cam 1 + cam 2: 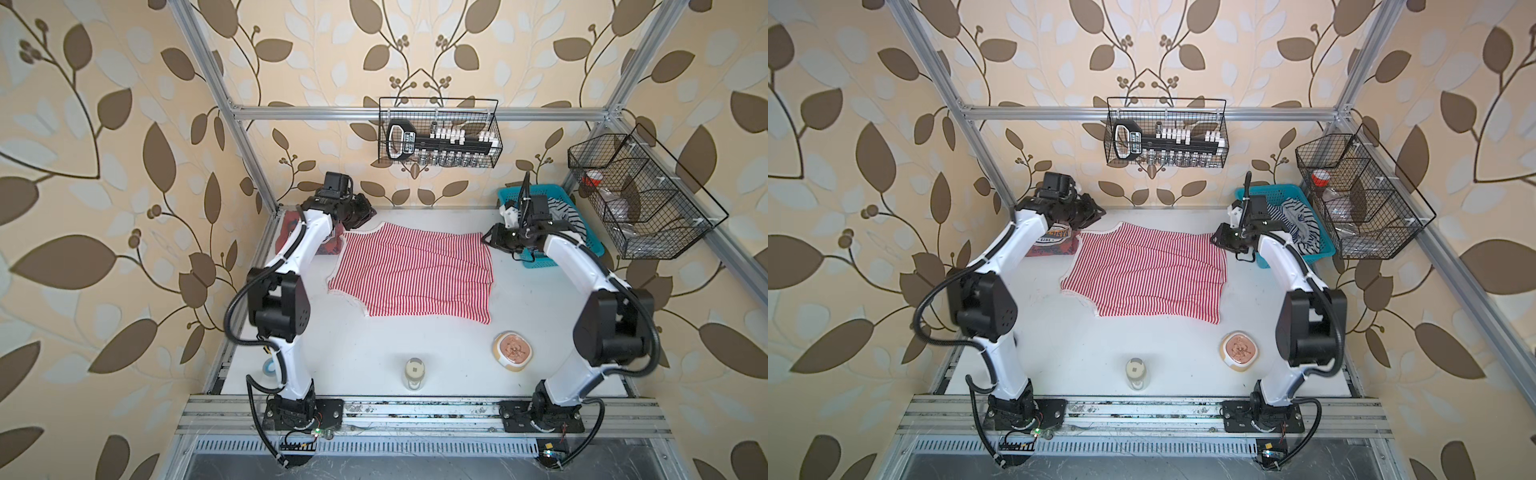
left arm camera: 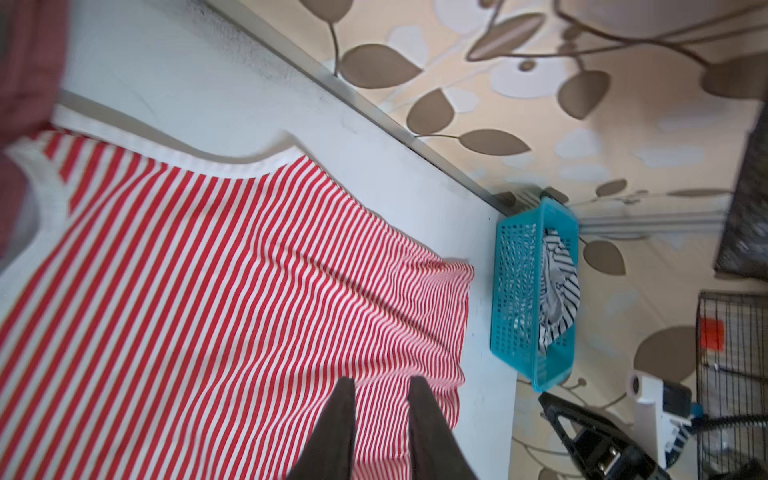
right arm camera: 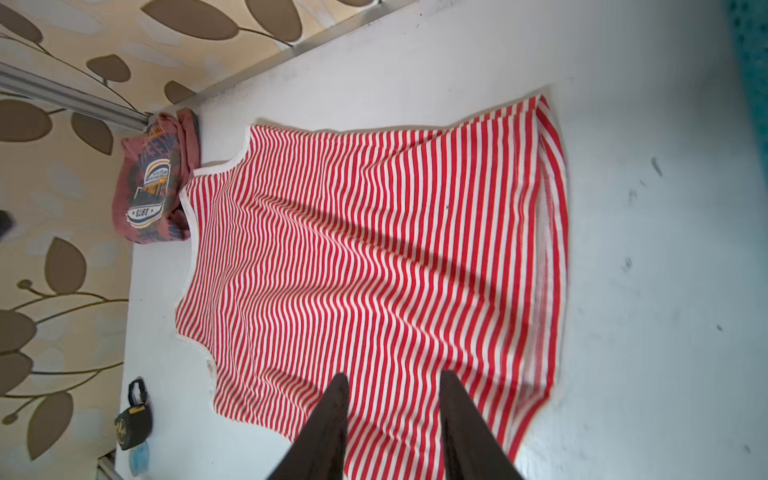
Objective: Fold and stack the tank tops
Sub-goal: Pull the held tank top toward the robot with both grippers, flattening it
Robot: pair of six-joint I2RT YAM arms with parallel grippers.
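Observation:
A red-and-white striped tank top (image 1: 411,272) (image 1: 1144,270) lies spread flat in the middle of the white table (image 1: 374,353). Behind my left arm, at the back left corner, a brick-red tank top (image 1: 1054,243) (image 3: 151,187) with a "1973" print lies folded, partly hidden. My left gripper (image 1: 365,216) (image 2: 382,384) hovers at the striped top's back left strap corner, open, with nothing between its fingers. My right gripper (image 1: 488,239) (image 3: 392,380) hangs over the back right hem corner, also open and empty.
A blue basket (image 1: 509,195) (image 2: 515,291) holding navy-and-white striped cloth stands at the back right. Near the front edge are a bowl (image 1: 514,351) and a jar (image 1: 415,372). Wire baskets hang on the back rail (image 1: 440,133) and the right rail (image 1: 640,199).

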